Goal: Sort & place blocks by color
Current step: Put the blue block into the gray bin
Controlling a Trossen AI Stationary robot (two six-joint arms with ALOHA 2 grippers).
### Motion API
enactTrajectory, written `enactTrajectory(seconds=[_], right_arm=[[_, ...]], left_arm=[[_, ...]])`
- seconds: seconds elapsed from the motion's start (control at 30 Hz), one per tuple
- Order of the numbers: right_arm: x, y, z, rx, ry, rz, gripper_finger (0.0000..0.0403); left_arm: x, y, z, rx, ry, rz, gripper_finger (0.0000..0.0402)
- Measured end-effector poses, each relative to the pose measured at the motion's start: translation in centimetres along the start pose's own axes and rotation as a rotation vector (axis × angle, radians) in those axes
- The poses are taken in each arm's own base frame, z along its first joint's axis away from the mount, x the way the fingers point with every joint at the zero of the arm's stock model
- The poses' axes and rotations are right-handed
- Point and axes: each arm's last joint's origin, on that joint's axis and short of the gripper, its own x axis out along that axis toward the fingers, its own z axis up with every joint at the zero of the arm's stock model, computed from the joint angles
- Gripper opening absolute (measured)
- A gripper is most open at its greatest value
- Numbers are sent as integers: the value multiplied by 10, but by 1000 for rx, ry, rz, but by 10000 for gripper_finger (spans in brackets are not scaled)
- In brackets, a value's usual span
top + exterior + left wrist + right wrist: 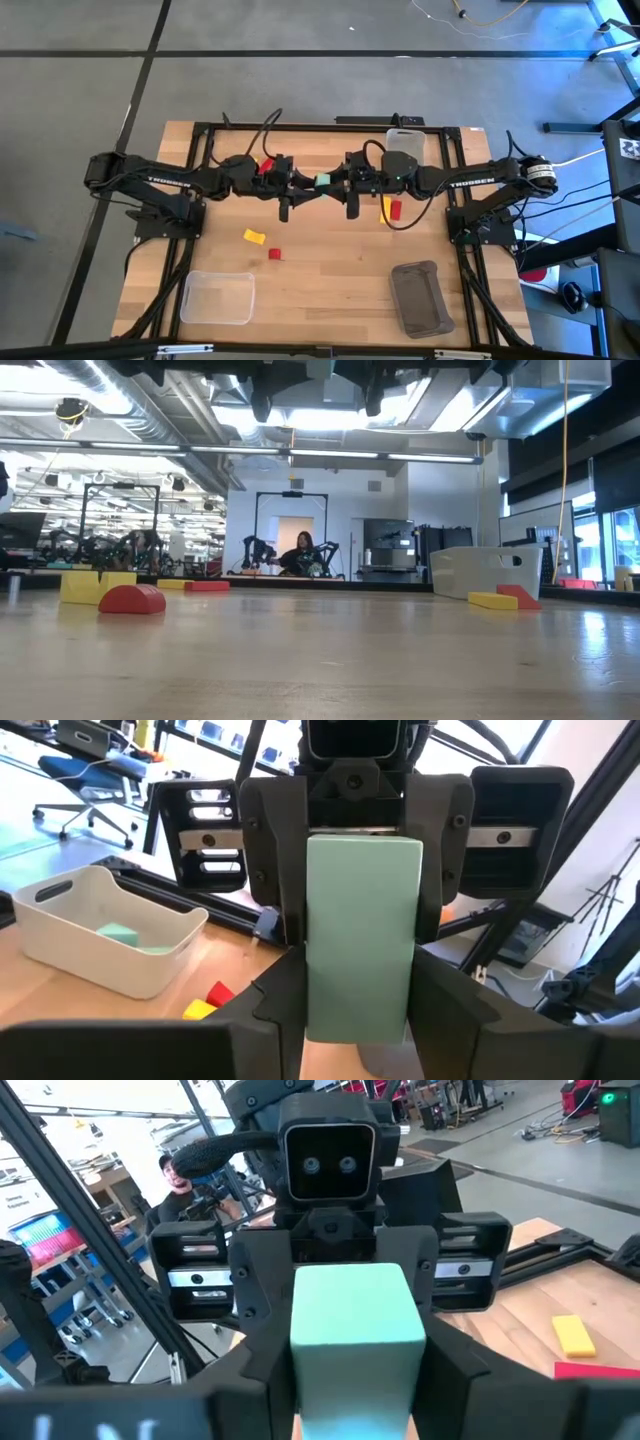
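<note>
A pale teal block (322, 180) hangs in the air over the table's middle, between my two grippers, which point level at each other. My left gripper (310, 183) comes from the table's left and is shut on the block's lower part. My right gripper (335, 181) comes from the right and is shut on its upper part. On the table lie a yellow block (254, 236) and a red block (275, 254) left of centre. A yellow one (385, 208) and a red one (395, 209) lie under the right arm. Another red block (266, 166) shows by the left arm. My left gripper pinches the teal block's lower part (355, 1010) between its two fingers (280, 1015), coming level from the table's left, across the block. The block is lifted clear and stands upright. My right gripper pinches the block's upper part (355, 1370) between its two fingers (265, 1375), level from the table's right. In the left wrist view its fingers (272, 850) stand against the block's two sides.
A white bin (404, 145) stands at the far edge with a teal block (120, 932) inside. A clear bin (217, 297) sits near the front left and a grey bin (420, 297) near the front right. Bare wood lies between them.
</note>
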Motion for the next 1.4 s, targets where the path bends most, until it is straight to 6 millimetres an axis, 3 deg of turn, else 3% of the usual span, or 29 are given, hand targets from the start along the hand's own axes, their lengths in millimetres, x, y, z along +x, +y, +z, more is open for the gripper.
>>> enactTrajectory(seconds=[0.33,0.7,0.97,1.4], right_arm=[[-11,1,4,-3,65,-10,134],[-70,6,28,-56,214,-124,134],[-99,11,37,-87,227,-213,134],[-100,11,37,-89,226,-213,134]], left_arm=[[-10,4,8,9,27,-3,176],[-67,5,40,89,34,94,183],[-93,5,16,44,-43,115,184],[-99,3,15,112,-71,97,184]])
